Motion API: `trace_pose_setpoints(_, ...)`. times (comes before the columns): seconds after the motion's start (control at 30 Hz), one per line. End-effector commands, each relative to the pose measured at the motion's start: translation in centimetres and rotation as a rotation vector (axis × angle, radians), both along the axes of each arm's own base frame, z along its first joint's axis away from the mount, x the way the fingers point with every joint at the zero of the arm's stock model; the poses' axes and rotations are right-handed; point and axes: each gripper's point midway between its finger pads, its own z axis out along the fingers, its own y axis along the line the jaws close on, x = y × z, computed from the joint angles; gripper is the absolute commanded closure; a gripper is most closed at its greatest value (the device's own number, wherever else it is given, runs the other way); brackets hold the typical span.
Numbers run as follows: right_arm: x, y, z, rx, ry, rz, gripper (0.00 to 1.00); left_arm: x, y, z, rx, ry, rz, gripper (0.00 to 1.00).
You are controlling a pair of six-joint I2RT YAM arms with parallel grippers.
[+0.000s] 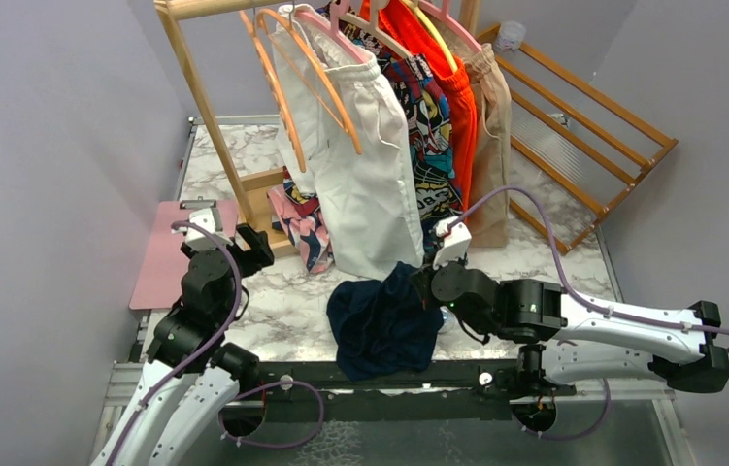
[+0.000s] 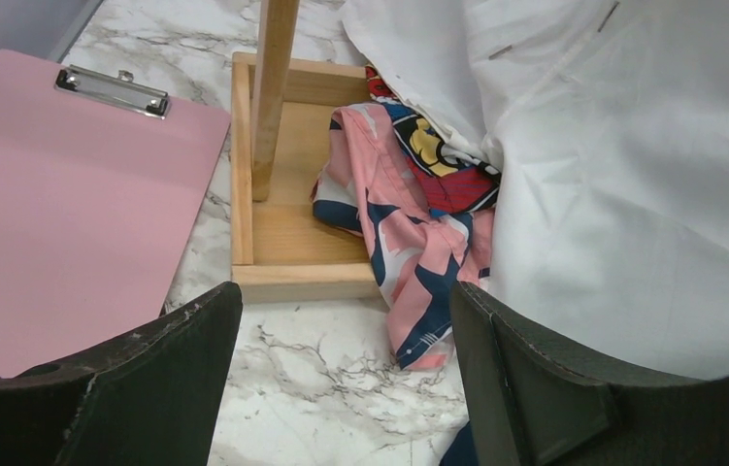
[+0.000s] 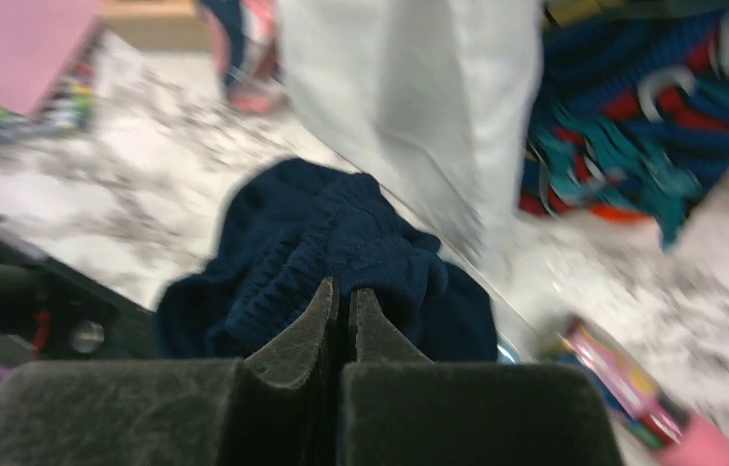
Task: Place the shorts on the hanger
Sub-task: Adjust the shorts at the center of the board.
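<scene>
A pink clipboard [image 1: 168, 257] lies at the table's left edge. Beside it the left gripper [image 2: 341, 320] hovers empty with its jaws wide apart. It faces the rack's wooden base [image 2: 287, 257], probably kept free to take a second corner of the garment or steady a hanger. Up on the rail the wooden hanger [image 1: 276, 87] hangs bare beside the white shorts [image 1: 370, 184]. Below, the navy shorts [image 1: 380, 325] lie heaped near the table's front edge. One peak is drawn up where the right gripper [image 3: 346, 301] pinches the bunched waistband, jaws pressed together, seemingly for a lift.

Left arm [image 1: 178, 406] & right arm [image 1: 622, 335]: white shells, black joints, lilac cables [image 1: 515, 190].
</scene>
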Motion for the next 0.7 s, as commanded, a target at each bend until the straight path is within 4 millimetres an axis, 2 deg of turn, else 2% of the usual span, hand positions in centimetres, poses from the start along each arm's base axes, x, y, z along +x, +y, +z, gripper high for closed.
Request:
trace_pose_setpoints(0.0,-0.2,-6.6,-5.1,-0.151,0.107,-0.214,0.93,0.5,-1.3,-0.3,-0.008,0.004,-0.061,0.19)
trace_pose_setpoints(0.07,-0.5,-7.8,-5.9,-0.185,0.126,-0.227,0.74,0.7,-1.7,-0.6,-0.004,0.018,-0.08,0.19)
trace_pose_setpoints(0.13,-0.7,-8.1,-5.6,-0.2,0.124,-0.204,0.54,0.9,-2.2,-1.0,0.001,0.035,-0.102,0.19)
trace_pose_setpoints(0.23,-1.0,-6.9,-3.8,-0.209,0.1,-0.105,0.39,1.2,-2.8,-1.6,0.009,0.065,-0.126,0.18)
trace_pose_setpoints(0.33,-1.3,-4.4,-1.5,-0.194,0.068,0.025,0.35,1.5,-3.3,-2.2,0.012,0.095,-0.143,0.16)
trace_pose_setpoints(0.43,-1.2,-2.6,-1.4,-0.208,0.059,0.074,0.34,2.0,-3.6,-2.9,-0.006,0.118,-0.133,0.09)
trace_pose_setpoints(0.53,-1.0,-1.6,-2.9,-0.251,0.075,0.078,0.34,2.3,-4.5,-3.4,-0.052,0.14,-0.147,0.05)
trace_pose_setpoints(0.67,-1.1,-2.0,-6.2,-0.34,0.143,0.021,0.34,1.9,-6.9,-3.8,-0.127,0.177,-0.249,0.01)
